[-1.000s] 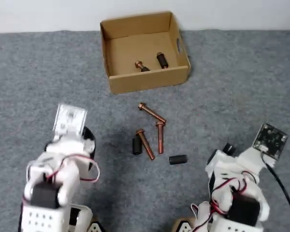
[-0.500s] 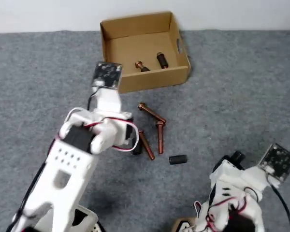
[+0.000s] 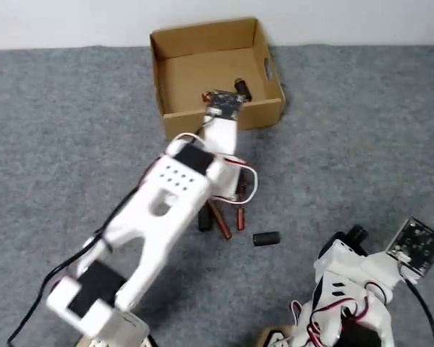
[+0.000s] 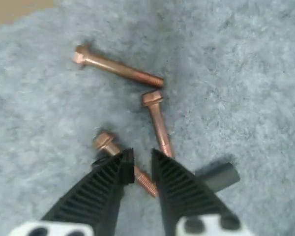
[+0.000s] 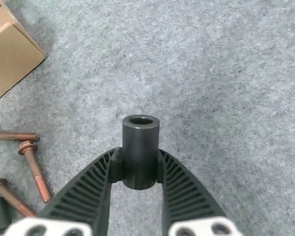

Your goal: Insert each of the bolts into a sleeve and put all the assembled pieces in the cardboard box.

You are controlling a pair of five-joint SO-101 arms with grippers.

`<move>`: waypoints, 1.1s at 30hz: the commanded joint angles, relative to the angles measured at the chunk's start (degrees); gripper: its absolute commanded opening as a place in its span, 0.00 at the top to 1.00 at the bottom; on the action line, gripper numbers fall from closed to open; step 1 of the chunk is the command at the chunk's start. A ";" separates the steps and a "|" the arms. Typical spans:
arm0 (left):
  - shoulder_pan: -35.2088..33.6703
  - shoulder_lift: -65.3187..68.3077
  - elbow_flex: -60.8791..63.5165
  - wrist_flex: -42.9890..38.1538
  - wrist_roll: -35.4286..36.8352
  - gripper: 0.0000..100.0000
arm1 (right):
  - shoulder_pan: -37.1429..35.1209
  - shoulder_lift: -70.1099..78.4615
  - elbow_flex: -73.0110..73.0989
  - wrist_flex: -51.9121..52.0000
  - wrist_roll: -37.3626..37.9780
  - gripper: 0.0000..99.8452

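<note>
- Now the left claw (image 4: 141,160) hangs low over the bolts on the carpet (image 3: 347,130). Its jaws are a narrow slit apart with nothing between them.
- That slit sits over the shank of the nearest bolt (image 4: 104,141), whose head lies just beside one finger. I judge this to be a point on the way to the middle bolt.
- The right claw (image 5: 140,169) pinches a sleeve (image 5: 140,142) by its lower half, well apart from the bolts. The open bore points away from the wrist, probably so a bolt can be pushed straight in.
- Two more bolts (image 4: 118,71) lie just past the nearest one, the head of the second close to the tip of the first. A loose sleeve (image 4: 219,176) lies near them.
- The box (image 3: 224,121) stands beyond the bolts and holds an assembled piece (image 3: 241,89). Another is partly hidden behind the arm's camera.
- A second ago the left arm was folded at the near left of the table, and half a second ago it was partway out. It now stretches across to the bolts.
- The right arm has hardly shifted in the last half second, and the bolts and loose sleeve lie where they did.
</note>
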 commanded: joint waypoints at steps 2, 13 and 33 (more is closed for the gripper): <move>0.88 7.03 -7.60 0.26 1.05 0.89 | 0.66 -0.31 -0.35 -0.66 0.70 0.99; 1.14 18.02 -14.55 0.18 1.14 0.88 | 0.66 -0.31 -0.35 -0.66 0.70 0.99; 1.49 32.70 -33.71 12.57 3.78 1.00 | -1.27 -0.31 -0.09 -0.75 0.70 0.99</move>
